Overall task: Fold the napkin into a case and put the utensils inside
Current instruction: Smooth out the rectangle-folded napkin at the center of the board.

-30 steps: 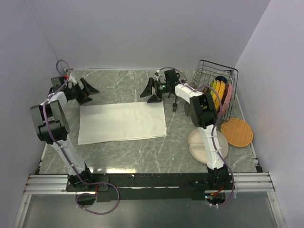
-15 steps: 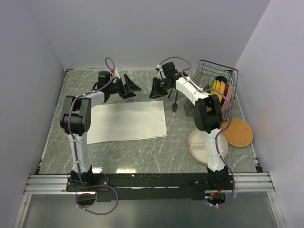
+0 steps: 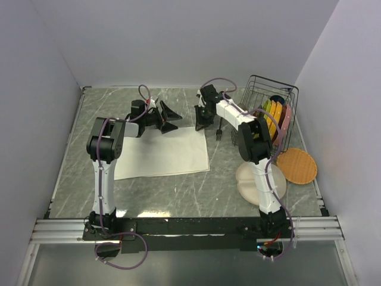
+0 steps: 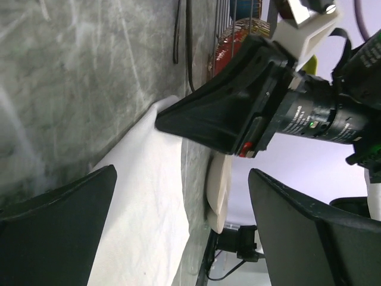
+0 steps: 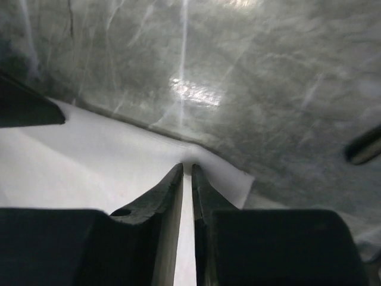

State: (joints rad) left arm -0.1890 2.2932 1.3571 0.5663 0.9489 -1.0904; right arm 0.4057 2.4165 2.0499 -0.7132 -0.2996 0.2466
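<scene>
The cream-white napkin [image 3: 161, 154] lies flat on the marble table, folded in half. My right gripper [image 3: 201, 123] is at its far right corner. In the right wrist view the right gripper [image 5: 186, 167] is shut on the napkin [image 5: 107, 173], whose edge puckers up between the tips. My left gripper [image 3: 172, 118] stands open over the far edge, just left of the right one. In the left wrist view the napkin [image 4: 143, 208] runs under the left gripper [image 4: 183, 174], with nothing between its fingers. A dark fork [image 3: 219, 130] lies right of the corner. Two thin dark utensil handles [image 4: 181, 30] show far off.
A black wire rack [image 3: 271, 113] holding colourful plates stands at the far right. In front of it lie a round beige divided plate [image 3: 250, 179] and an orange waffle-patterned disc [image 3: 296, 165]. Grey walls close in the table on three sides.
My left arm has swung right from the far left corner to the napkin's far edge. My right gripper has moved onto the far right corner and shut on the cloth.
</scene>
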